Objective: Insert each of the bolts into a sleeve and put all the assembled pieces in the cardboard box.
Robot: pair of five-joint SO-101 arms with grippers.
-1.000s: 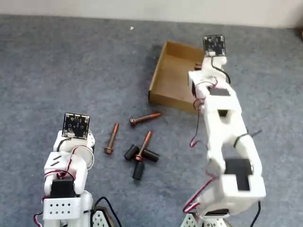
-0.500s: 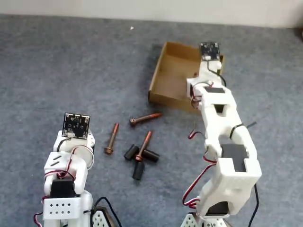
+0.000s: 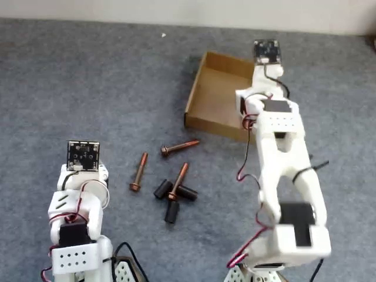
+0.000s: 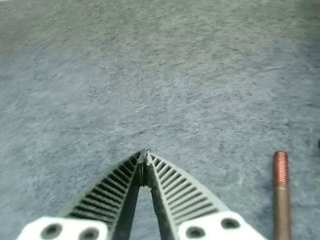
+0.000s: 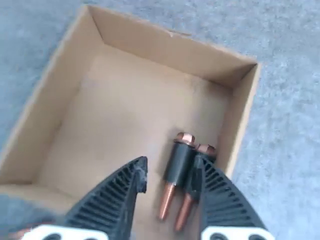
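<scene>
Right wrist view: bolts (image 5: pixel 179 165) under jaws

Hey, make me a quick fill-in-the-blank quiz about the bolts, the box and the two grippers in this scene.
1. The cardboard box holds ___ assembled pieces.
2. ___ loose bolts lie on the carpet.
3. The left gripper has its fingers ___.
4. The right gripper has its fingers ___.
Missing words: two; three; shut; open.
</scene>
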